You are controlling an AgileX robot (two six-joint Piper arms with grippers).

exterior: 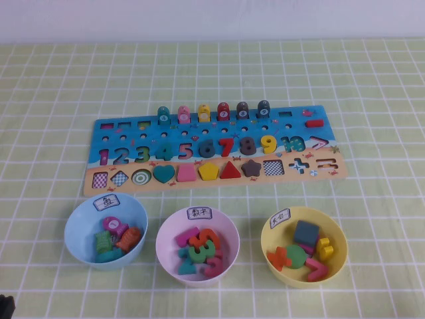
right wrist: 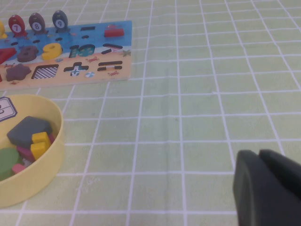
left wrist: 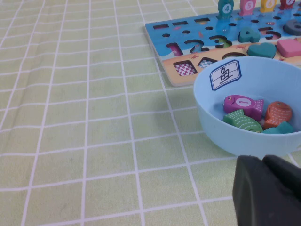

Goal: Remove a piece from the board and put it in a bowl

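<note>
Small flat yellow numeral 9 [exterior: 268, 143] seated in blue-and-tan puzzle board [exterior: 199, 183], pink labelled bowl [exterior: 197, 245] nearby holding numerals, right end effector [right wrist: 273, 188] clenched above table right of yellow bowl [right wrist: 28, 188], left end effector [left wrist: 268, 190] beside blue bowl [left wrist: 211, 122], closed and empty.

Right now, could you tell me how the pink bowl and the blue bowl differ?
The pink bowl sits in the middle of the row and holds numeral pieces; the blue bowl sits at the robot's left end and holds fish-shaped pieces. Their handwritten labels differ too. Both are round, labelled at the rim, and stand in front of the board.
</note>
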